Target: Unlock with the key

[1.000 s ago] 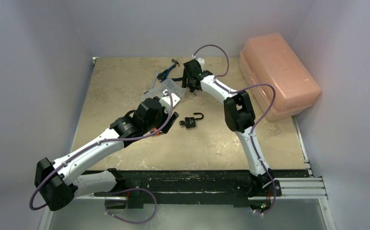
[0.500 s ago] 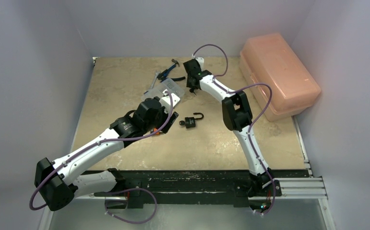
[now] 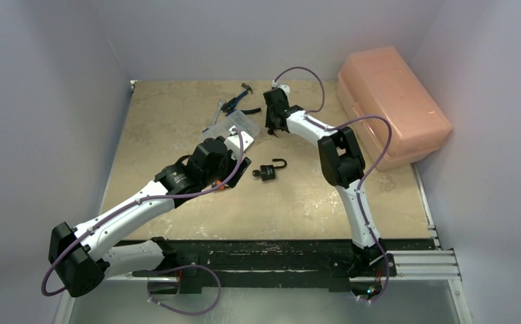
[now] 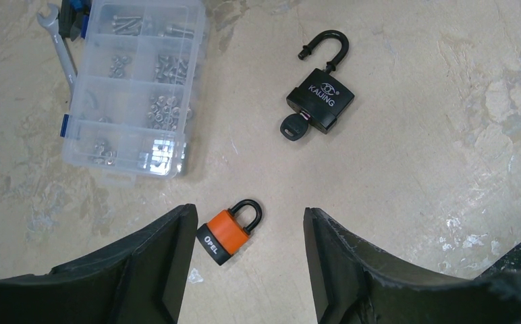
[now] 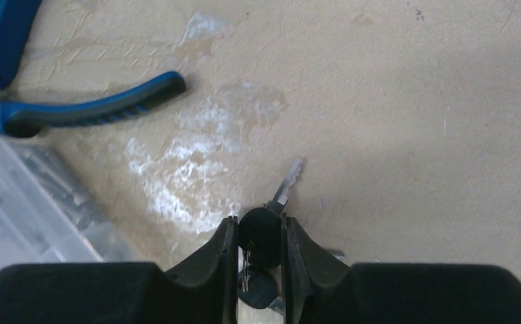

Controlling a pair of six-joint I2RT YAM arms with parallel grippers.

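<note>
An orange padlock (image 4: 227, 233) with its black shackle closed lies on the table between my left gripper's fingers, close to the left one. My left gripper (image 4: 248, 216) hangs open over it. A black padlock (image 4: 320, 101) lies further off with its shackle swung open and a key (image 4: 291, 128) in its base; from above it shows at mid-table (image 3: 269, 170). At the back of the table my right gripper (image 5: 258, 219) is shut on the black head of another key (image 5: 261, 236), whose metal blade (image 5: 290, 181) points away along the table. A second black key (image 5: 258, 289) hangs behind it on the same ring.
A clear organizer box of screws (image 4: 136, 81) lies left of the padlocks, with a wrench (image 4: 59, 47) beside it. Blue-handled pliers (image 5: 82, 111) lie near the right gripper. A large pink plastic box (image 3: 393, 104) fills the back right corner.
My right gripper's jaws have come together on the key's head, and its wrist has shifted slightly right. The left arm has stayed still.
</note>
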